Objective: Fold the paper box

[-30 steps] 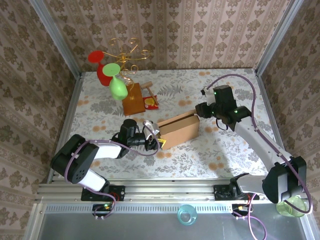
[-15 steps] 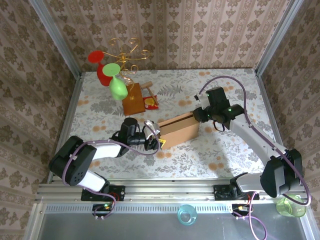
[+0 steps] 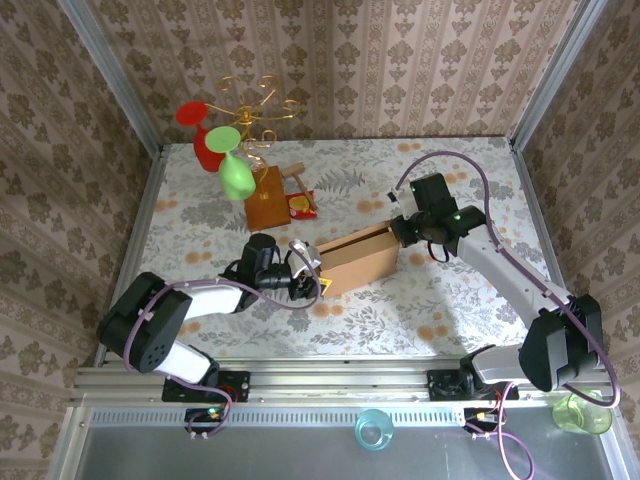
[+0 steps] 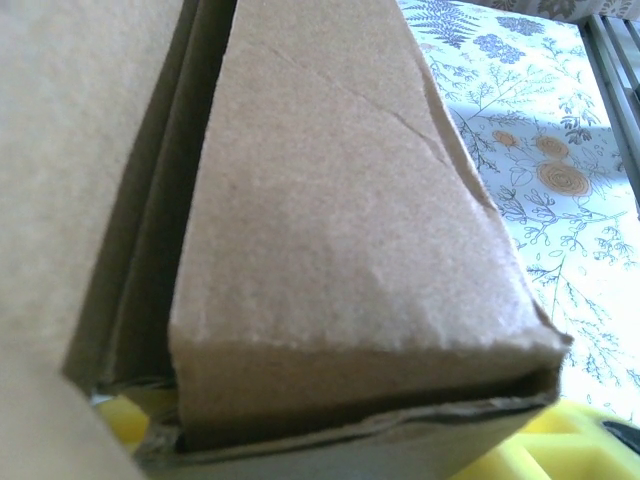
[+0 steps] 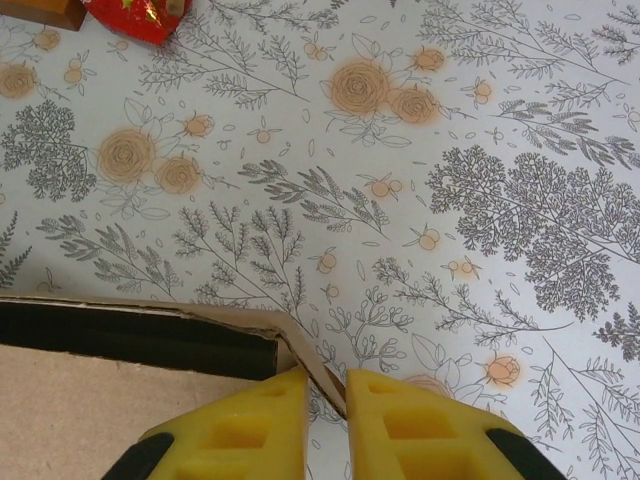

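The paper box [image 3: 360, 258] is brown cardboard, partly folded, lying mid-table. My left gripper [image 3: 312, 285] is at its left end. In the left wrist view the box's end wall [image 4: 340, 300] spans the space between the yellow fingers [image 4: 120, 420], which are part open around it. My right gripper [image 3: 398, 228] is at the box's far right corner. In the right wrist view its yellow fingers [image 5: 250, 420] are pinched on a thin cardboard flap edge [image 5: 318, 370] that bends away from the box wall [image 5: 130, 340]; the right gripper [image 5: 326, 390] is shut on it.
A wooden block with a gold wire stand [image 3: 266, 197] and red and green pieces [image 3: 232, 172] stands at the back left. A red wrapper [image 3: 300, 206] lies beside it, also in the right wrist view [image 5: 140, 15]. Flowered tabletop [image 3: 450, 300] lies right of the box.
My right gripper has shifted slightly left onto the box's far right corner and closed its fingers on the flap. The left arm and the box have stayed put.
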You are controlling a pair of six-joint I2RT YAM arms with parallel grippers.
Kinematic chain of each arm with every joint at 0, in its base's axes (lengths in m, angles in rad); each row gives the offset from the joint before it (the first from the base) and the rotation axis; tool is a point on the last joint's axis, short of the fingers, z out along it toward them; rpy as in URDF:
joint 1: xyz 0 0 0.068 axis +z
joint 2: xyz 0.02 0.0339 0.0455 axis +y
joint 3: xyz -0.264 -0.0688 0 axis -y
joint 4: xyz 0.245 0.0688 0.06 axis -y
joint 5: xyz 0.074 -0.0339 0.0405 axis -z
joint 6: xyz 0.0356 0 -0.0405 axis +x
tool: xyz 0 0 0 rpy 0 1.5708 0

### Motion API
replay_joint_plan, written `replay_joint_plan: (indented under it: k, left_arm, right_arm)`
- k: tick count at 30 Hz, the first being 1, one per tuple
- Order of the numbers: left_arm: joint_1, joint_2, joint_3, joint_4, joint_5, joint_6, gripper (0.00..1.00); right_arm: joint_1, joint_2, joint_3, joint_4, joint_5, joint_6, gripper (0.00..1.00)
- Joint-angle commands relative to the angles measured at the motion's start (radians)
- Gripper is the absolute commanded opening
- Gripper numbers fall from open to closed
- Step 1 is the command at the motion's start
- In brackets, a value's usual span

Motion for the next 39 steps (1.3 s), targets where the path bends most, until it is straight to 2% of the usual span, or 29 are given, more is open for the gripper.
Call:
replay_joint_plan:
  k: [1, 5, 9, 20, 39]
  left_arm:
    - [0.007, -0.018, 0.019, -0.021, 0.003, 0.024, 0.53]
    - [0.006, -0.020, 0.021, -0.026, 0.003, 0.026, 0.52]
    - [0.007, -0.025, 0.023, -0.035, 0.000, 0.028, 0.52]
    - [0.007, -0.027, 0.037, -0.074, -0.048, 0.036, 0.50]
    - [0.005, -0.051, 0.060, -0.143, -0.122, 0.043, 0.47]
  right_arm:
    - [0.005, 0.010, 0.035, -0.019, 0.032, -0.001, 0.13]
    - [0.013, 0.009, 0.038, -0.017, 0.033, 0.002, 0.09]
    - [0.016, 0.004, 0.042, -0.022, 0.044, 0.006, 0.00]
    - [0.037, -0.011, 0.102, -0.140, 0.063, 0.045, 0.00]
    - [0.047, 0.007, 0.158, -0.265, 0.038, 0.237, 0.00]
